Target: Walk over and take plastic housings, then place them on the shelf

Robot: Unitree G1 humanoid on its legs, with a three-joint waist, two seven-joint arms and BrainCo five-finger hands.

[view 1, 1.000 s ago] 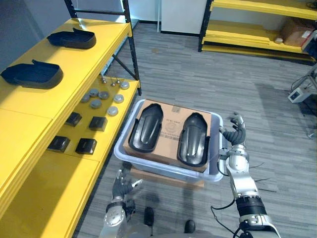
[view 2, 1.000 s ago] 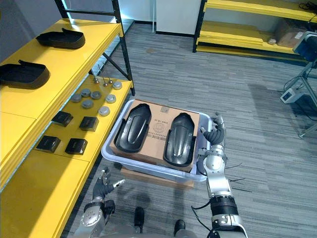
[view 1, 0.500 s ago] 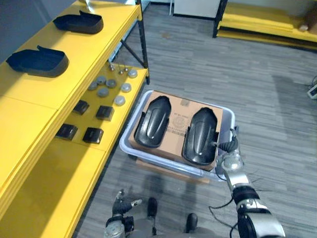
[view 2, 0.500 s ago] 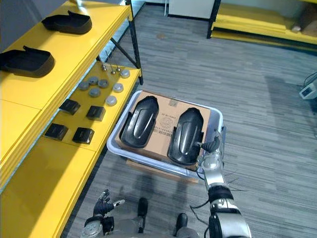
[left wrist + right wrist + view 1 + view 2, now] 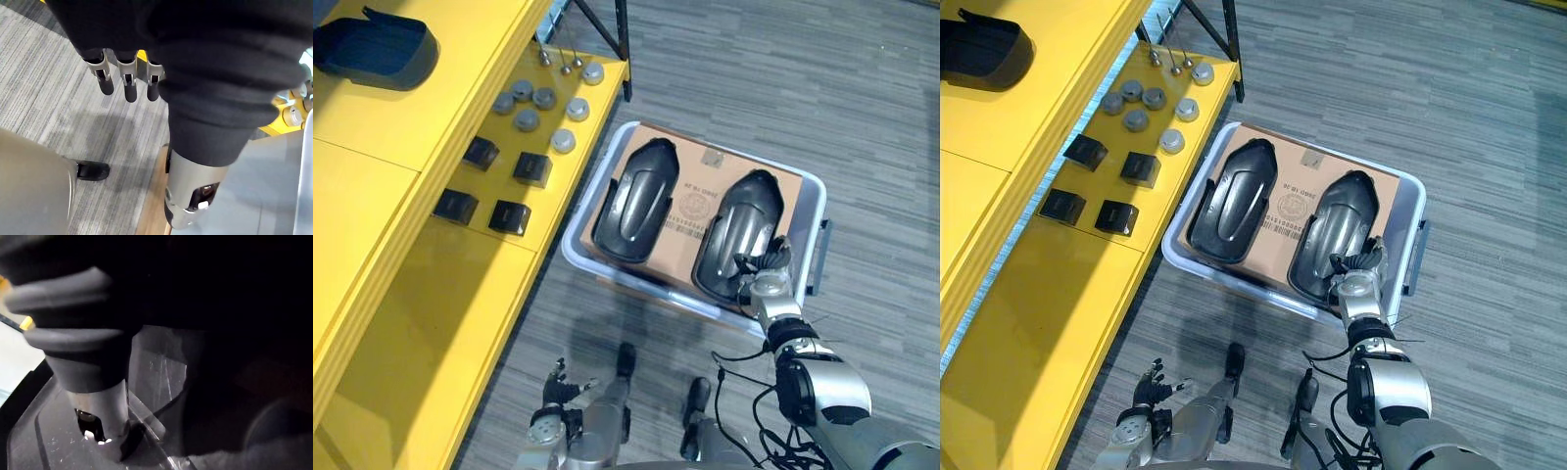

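Two black plastic housings lie side by side on a cardboard sheet (image 5: 690, 181) in a pale bin (image 5: 580, 266) on the floor. My right hand (image 5: 767, 281) rests at the near end of the right housing (image 5: 741, 220); in its wrist view its thumb (image 5: 100, 401) touches the glossy surface of that housing (image 5: 159, 367). The left housing (image 5: 636, 196) lies untouched. My left hand (image 5: 553, 377) hangs low near the floor, its fingers (image 5: 128, 85) straight and holding nothing. Another black housing (image 5: 377, 44) sits on the yellow shelf top (image 5: 372, 206).
The lower yellow shelf level (image 5: 460, 313) stands right beside the bin, carrying small black blocks (image 5: 514, 215) and several grey round pieces (image 5: 533, 98). A black shelf post (image 5: 619, 39) stands at its far corner. Grey plank floor (image 5: 862, 117) stretches to the right.
The camera has come closer and looks steeper down. My right hand has gone from beside the bin's right wall onto the near end of the right housing. The left hand stays low.
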